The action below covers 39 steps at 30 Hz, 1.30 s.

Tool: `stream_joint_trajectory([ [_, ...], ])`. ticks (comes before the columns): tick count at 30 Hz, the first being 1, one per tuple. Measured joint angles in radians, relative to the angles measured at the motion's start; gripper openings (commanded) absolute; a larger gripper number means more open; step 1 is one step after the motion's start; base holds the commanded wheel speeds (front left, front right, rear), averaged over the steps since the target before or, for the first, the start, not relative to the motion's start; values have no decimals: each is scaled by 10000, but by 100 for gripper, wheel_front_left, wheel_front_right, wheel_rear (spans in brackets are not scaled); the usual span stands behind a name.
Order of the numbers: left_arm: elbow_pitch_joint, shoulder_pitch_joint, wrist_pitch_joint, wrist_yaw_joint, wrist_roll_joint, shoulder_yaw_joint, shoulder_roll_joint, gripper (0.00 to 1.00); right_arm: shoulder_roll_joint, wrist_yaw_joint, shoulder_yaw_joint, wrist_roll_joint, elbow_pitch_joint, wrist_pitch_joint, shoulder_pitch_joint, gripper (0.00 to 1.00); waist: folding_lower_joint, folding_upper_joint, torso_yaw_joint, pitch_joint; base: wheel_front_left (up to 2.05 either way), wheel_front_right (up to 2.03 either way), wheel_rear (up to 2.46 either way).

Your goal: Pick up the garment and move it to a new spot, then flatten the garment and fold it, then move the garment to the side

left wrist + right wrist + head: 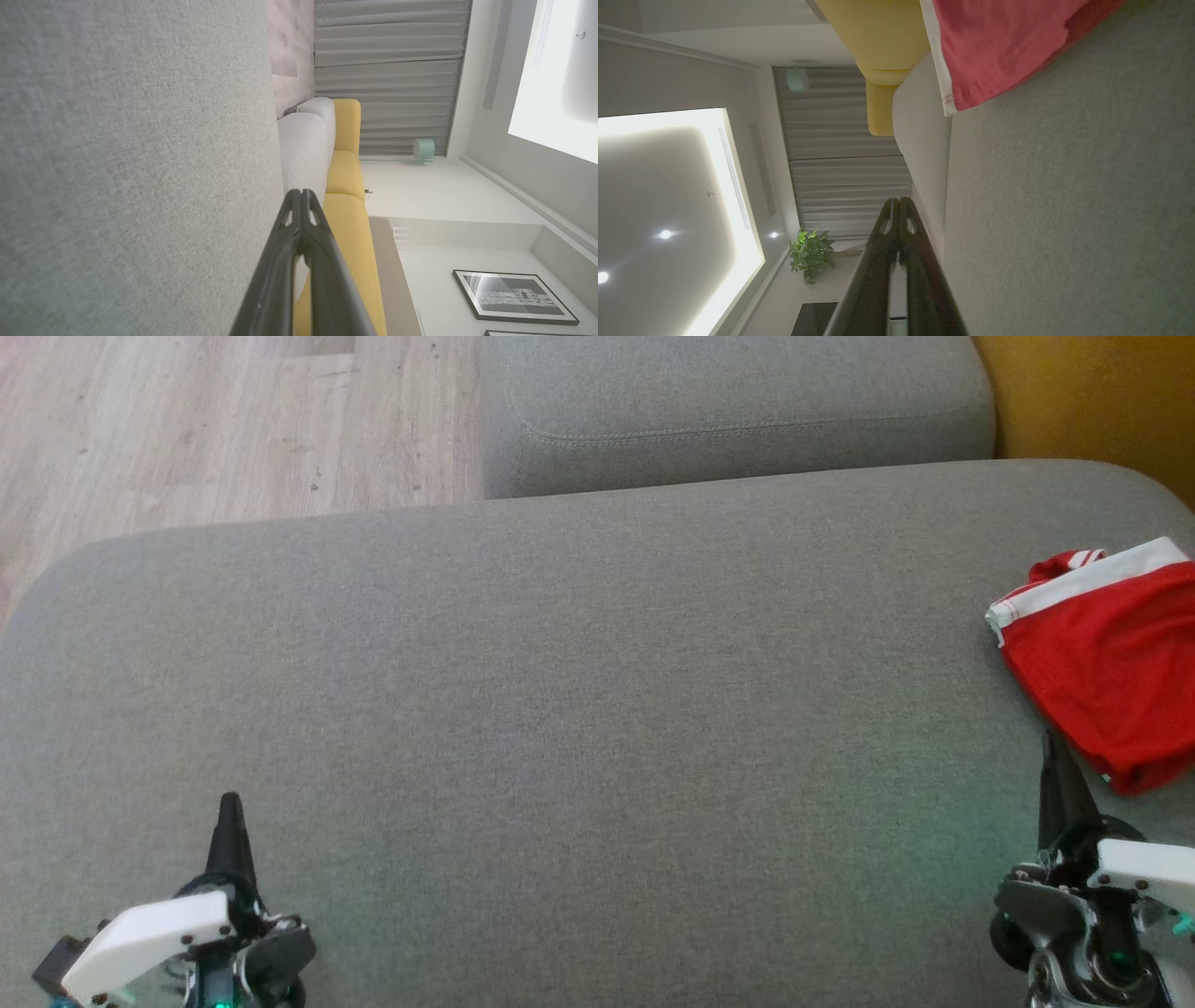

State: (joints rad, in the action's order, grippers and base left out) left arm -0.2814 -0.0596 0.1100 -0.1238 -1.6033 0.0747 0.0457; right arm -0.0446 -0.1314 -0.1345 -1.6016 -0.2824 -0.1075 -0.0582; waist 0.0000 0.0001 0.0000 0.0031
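The garment (1111,681) lies at the far-right side of the grey cushion (579,709), cut off by the right edge of the head view. It is folded into a compact, fairly flat bundle. It shows red mesh w/ a white band along its far-left edge & a bit of red-and-white striped trim at the far corner. No lettering can be made out. In the right wrist view the garment (999,46) shows as a red fold w/ a white hem, resting on the cushion.

The left gripper (230,803) sits at the near-left of the cushion, well apart from the garment. Its two dark fingers are pressed together to a single point and hold nothing. The left wrist view confirms this: left gripper (300,192) tips meet, w/ only a thin slit btwn the fingers lower down.

The right gripper (1047,744) is at the near-right, its tip just beside the garment's near-left edge. It is also closed & empty. In its own wrist view the right gripper (899,201) has its tips together, and bare grey fabric lies btwn them & the red cloth, so there is no contact.

Rest of the cushion btwn the two grippers is plain grey weave. Beyond it, on the far side, is a second cushion (728,411) of the same grey, w/ wood floor (233,420) to its left & a yellow sofa (1092,392) to its right. Bkgd of the wrist views has a grey pleated curtain (387,70), a framed picture (514,296) on a white wall & a green plant (810,254).
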Motion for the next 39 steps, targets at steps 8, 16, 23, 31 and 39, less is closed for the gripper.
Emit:
stream_joint_trajectory([
  [8,0,0,0,-2,0,0,-2,0,0,0,0,-2,0,0,0,0,0,0,0,0,0,0,0],
  [16,0,0,0,0,0,2,-2,0,0,0,0,-2,0,0,0,0,0,0,0,0,0,0,0],
  [23,0,0,0,-2,0,4,-2,0,0,0,0,0,0,0,0,0,0,0,0,0,0,0,0],
  [31,0,0,0,-2,0,6,-2,0,0,0,0,-2,0,0,0,0,0,0,0,0,0,0,0],
  [39,0,0,0,0,0,6,-2,0,0,0,0,-2,0,0,0,0,0,0,0,0,0,0,0],
])
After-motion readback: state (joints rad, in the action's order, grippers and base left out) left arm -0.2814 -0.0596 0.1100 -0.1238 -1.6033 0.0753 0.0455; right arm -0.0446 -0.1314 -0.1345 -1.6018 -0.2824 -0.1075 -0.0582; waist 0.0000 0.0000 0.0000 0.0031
